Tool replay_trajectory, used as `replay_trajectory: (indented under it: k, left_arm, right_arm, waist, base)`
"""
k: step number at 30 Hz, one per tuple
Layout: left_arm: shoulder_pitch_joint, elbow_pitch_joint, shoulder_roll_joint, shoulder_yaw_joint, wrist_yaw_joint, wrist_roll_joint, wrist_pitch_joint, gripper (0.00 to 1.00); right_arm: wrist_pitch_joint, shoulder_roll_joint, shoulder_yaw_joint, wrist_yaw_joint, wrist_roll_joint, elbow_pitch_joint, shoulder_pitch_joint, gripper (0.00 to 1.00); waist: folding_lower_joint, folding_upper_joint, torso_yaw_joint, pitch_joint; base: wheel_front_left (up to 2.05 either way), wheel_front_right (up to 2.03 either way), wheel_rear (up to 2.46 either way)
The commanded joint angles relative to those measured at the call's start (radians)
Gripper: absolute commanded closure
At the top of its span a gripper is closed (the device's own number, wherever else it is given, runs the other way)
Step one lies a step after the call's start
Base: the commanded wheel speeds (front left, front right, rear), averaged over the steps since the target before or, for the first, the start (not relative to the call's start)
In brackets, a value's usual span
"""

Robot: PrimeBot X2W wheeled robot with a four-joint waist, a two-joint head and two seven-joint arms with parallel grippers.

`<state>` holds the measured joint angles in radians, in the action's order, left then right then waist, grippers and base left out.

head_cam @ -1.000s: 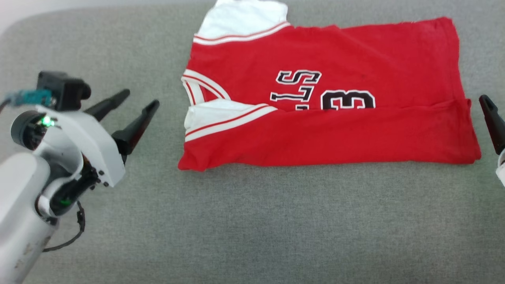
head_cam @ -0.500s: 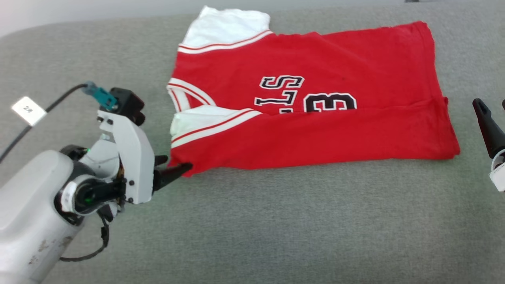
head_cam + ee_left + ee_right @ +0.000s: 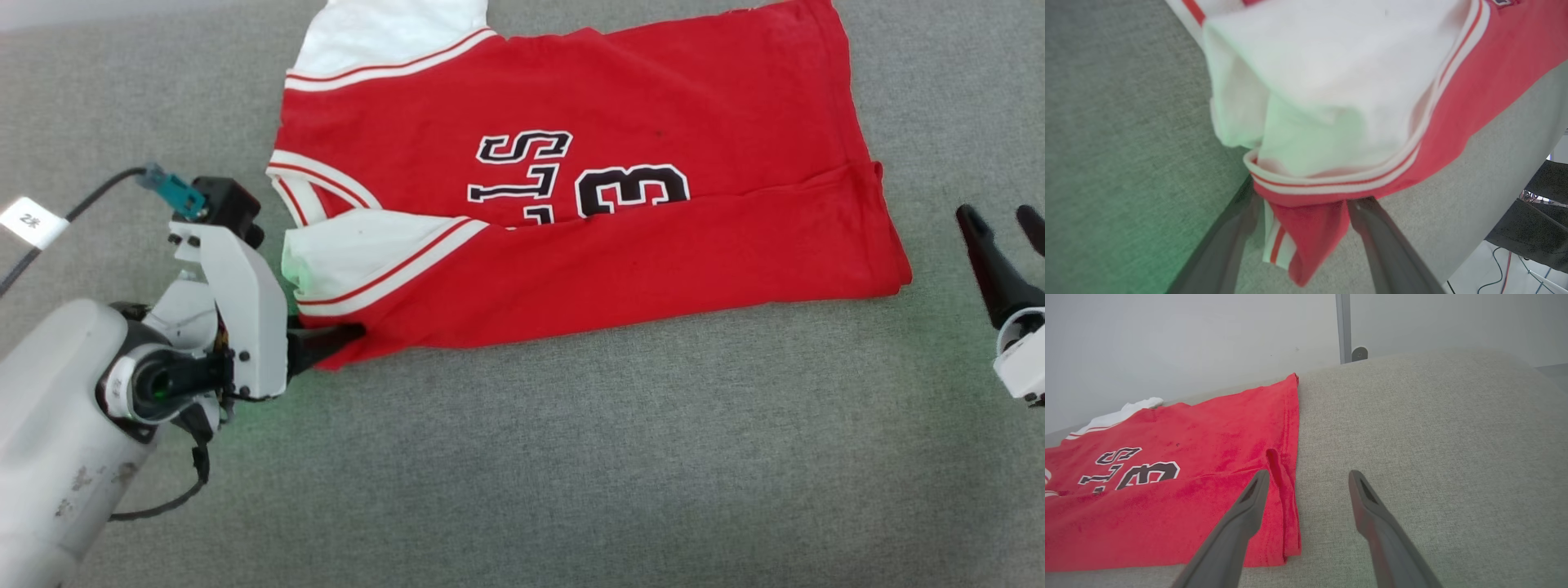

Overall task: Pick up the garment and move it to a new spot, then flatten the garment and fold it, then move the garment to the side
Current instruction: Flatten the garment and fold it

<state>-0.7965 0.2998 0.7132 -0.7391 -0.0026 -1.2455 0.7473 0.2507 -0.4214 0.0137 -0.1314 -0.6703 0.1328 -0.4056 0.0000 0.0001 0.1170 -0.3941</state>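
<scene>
The garment (image 3: 653, 253), a red jersey with white sleeves and black lettering, lies flat on the grey cushion with its near edge folded over. My left gripper (image 3: 347, 335) is at the garment's near left corner. In the left wrist view the left gripper (image 3: 1306, 200) stands open, with the red corner and striped trim of the garment (image 3: 1331, 81) hanging between its fingers. My right gripper (image 3: 998, 216) is open just off the garment's right hem. In the right wrist view the right gripper (image 3: 1309, 473) sits beside the hem of the garment (image 3: 1167, 498), touching nothing.
The grey fabric surface (image 3: 571, 474) stretches wide in front of the garment. A cable with a white tag (image 3: 28, 220) trails off my left wrist. A pale wall and a metal post (image 3: 1343, 326) stand behind. Dark furniture and cables (image 3: 1535, 228) lie beyond the cushion's edge.
The camera has shifted. My left gripper has swung in from the left to the garment's near left corner and now straddles it. The right gripper has barely moved.
</scene>
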Motion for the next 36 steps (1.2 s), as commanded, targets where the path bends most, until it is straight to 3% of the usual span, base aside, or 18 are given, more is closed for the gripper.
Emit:
replay_trajectory:
  k: [1,3,13,23,24,25,26,31,36]
  left_arm:
    - [0.026,0.029,-0.029,-0.022,-0.002,-0.006,-0.002,0.5]
    - [0.026,0.039,-0.041,-0.026,-0.012,-0.009,-0.004,1.0]
    - [0.023,0.035,-0.068,-0.036,-0.053,-0.006,-0.017,1.0]
    - [-0.014,0.029,-0.112,-0.046,-0.084,0.005,-0.034,1.0]
    - [-0.017,0.032,-0.117,-0.046,-0.086,0.005,-0.038,1.0]
    - [-0.02,0.035,-0.121,-0.047,-0.087,0.005,-0.041,1.0]
    - [-0.019,0.037,-0.124,-0.046,-0.09,0.005,-0.046,1.0]
    - [0.015,0.038,-0.11,-0.03,-0.103,-0.013,-0.077,1.0]
    - [0.077,-0.027,-0.056,0.009,-0.111,-0.046,-0.129,1.0]
  right_arm:
    - [0.011,-0.007,-0.012,0.002,-0.005,-0.006,-0.001,0.0]
    - [0.041,-0.025,-0.039,0.002,-0.003,-0.01,0.001,0.0]
    - [0.291,-0.16,-0.217,0.002,0.059,-0.015,-0.077,0.0]
    - [0.432,-0.184,-0.341,0.002,0.024,0.13,-0.187,0.0]
    - [0.439,-0.185,-0.352,0.002,0.015,0.137,-0.185,0.43]
    - [0.443,-0.186,-0.365,0.002,0.004,0.14,-0.183,0.62]
    - [0.439,-0.188,-0.371,0.001,-0.004,0.142,-0.184,0.96]
    - [0.395,-0.205,-0.366,0.002,-0.031,0.153,-0.18,1.0]
    - [0.356,-0.225,-0.352,0.002,-0.046,0.139,-0.165,1.0]
  waist:
    - [0.0,-0.0001,0.006,-0.008]
    - [0.0,-0.0001,0.005,-0.009]
    - [0.0,-0.0001,-0.025,-0.013]
    - [0.0,-0.0001,-0.077,-0.048]
    - [0.0,-0.0001,-0.08,-0.05]
    - [0.0,-0.0001,-0.082,-0.051]
    - [0.0,-0.0001,-0.083,-0.05]
    - [0.0,-0.0001,-0.082,-0.031]
    - [0.0,-0.0001,-0.078,-0.001]
  base:
    - [0.0,0.0,0.0]
    - [0.0,0.0,0.0]
    - [0.0,0.0,0.0]
    - [0.0,0.0,0.0]
    - [0.0,0.0,0.0]
    - [0.0,0.0,0.0]
    - [0.0,0.0,0.0]
    - [0.0,0.0,0.0]
    - [0.0,0.0,0.0]
